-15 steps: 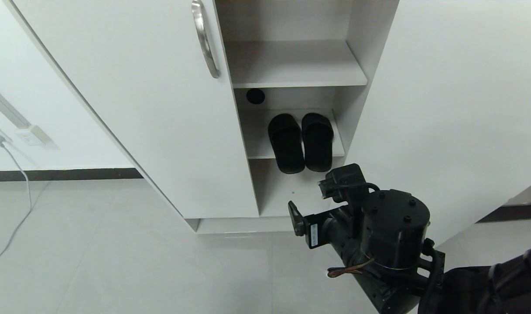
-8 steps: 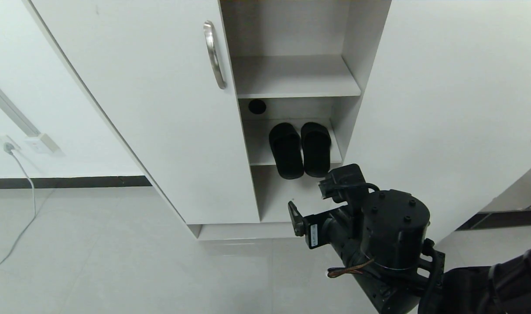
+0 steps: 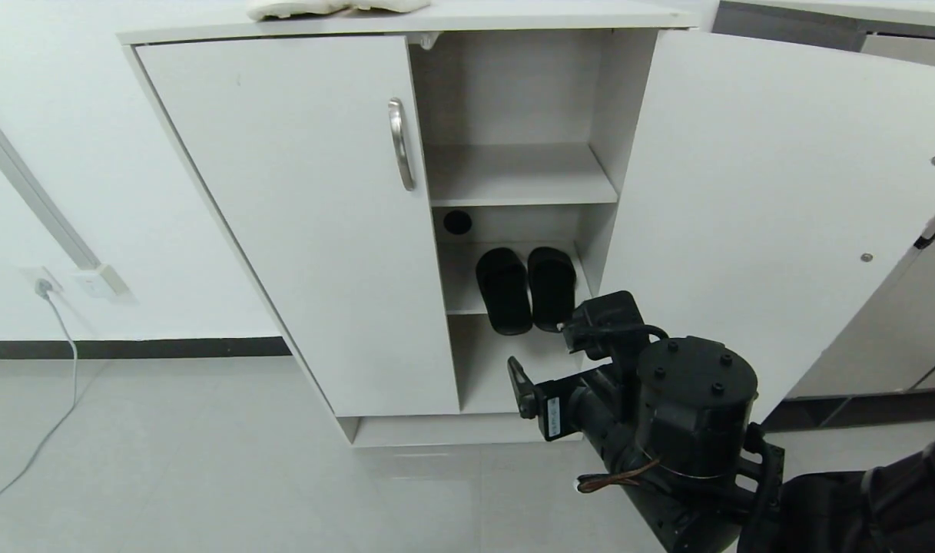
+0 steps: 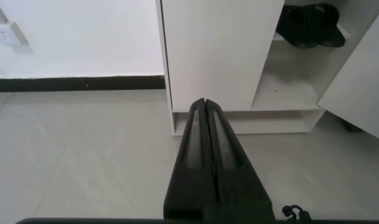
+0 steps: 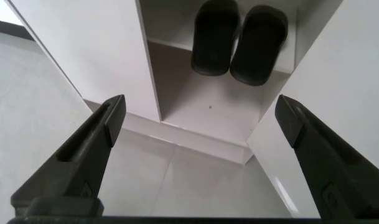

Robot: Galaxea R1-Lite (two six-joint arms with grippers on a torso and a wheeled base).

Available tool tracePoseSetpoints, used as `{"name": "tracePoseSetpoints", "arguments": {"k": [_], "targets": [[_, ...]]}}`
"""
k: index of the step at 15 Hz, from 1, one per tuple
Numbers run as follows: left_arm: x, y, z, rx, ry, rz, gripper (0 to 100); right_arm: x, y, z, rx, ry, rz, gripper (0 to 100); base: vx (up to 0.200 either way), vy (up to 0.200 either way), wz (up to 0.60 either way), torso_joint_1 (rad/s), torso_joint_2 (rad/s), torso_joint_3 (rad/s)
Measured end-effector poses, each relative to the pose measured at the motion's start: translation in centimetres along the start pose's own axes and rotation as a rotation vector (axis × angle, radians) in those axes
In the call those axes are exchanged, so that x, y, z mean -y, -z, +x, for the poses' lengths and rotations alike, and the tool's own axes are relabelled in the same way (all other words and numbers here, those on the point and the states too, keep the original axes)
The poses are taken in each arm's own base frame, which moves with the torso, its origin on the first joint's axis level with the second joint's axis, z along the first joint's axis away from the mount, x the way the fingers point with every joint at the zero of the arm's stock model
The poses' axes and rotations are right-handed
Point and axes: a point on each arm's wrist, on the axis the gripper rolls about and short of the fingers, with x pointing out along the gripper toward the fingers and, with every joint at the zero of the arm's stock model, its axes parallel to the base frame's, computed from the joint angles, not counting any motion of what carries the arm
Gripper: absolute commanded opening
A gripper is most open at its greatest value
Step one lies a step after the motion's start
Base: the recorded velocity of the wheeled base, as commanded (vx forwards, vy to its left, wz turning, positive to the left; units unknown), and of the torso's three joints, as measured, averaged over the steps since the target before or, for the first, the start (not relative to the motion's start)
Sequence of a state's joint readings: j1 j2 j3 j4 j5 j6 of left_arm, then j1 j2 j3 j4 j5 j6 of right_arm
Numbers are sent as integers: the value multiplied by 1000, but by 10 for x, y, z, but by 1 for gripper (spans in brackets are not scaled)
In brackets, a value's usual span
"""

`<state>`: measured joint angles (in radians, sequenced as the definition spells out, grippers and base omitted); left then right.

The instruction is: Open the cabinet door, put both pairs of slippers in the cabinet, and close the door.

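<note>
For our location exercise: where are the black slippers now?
Head view: the black slippers sit side by side on the cabinet's lower shelf, beside the open door.

Slippers [image 3: 525,290] side by side on lower shelf [image 3: 458,290] (right half of cabinet [image 3: 513,19]), shut door [image 3: 306,215] at left

— How does the cabinet [image 3: 513,15] stand?
— White, upright on the floor. Its right door [image 3: 767,192] is swung wide open; the left door [image 3: 306,215], with a curved metal handle [image 3: 402,144] by its inner edge, is shut.
— And the slippers [image 3: 525,288]?
— One black pair, soles down on the middle shelf [image 3: 455,284], side by side, toes toward the back. They sit toward the shelf's right end, near the side wall, heels hanging over its front edge.
</note>
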<state>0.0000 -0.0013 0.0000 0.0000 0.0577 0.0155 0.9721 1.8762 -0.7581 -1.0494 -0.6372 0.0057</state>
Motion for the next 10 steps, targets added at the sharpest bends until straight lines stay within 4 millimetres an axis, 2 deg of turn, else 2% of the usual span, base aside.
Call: {"name": "tracePoseSetpoints", "arguments": {"k": [10], "targets": [[0, 0, 0, 0, -1, 1, 0, 3, 6, -4, -21, -3, -16, 100, 0, 0, 0, 4, 1, 186]]}}
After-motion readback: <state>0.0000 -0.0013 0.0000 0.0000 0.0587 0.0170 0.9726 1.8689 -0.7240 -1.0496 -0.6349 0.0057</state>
